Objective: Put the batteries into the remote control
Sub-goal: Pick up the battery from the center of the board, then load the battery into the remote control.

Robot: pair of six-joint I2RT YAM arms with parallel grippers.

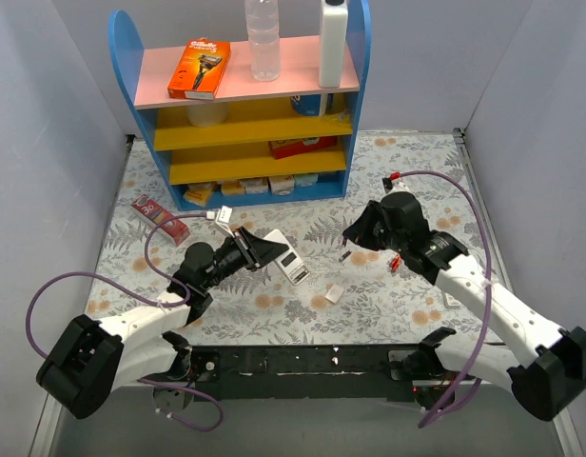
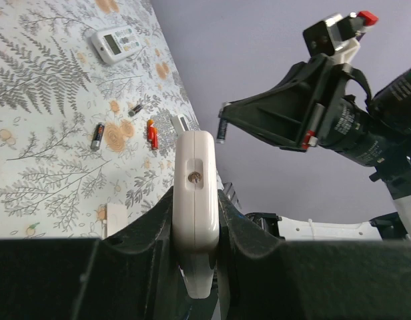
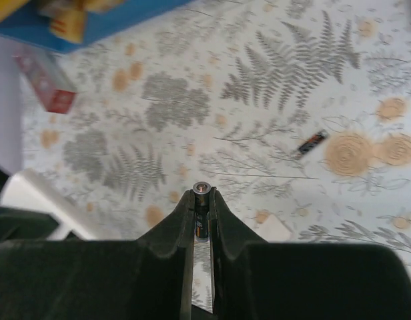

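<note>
Between right gripper (image 3: 203, 199) tips — battery (image 3: 202, 189) crosswise

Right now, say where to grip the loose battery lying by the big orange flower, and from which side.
Take the battery across its middle, from straight above, closing across its long axis. It is a thin cylinder lying flat, with bare mat on both sides.

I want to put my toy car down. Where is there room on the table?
Bare cloth lies in the far right corner, between the shelf and the right wall, and on the left, between the red box and the left arm. The middle is crowded: a small white lid and loose batteries lie between that arm and the right arm.
</note>
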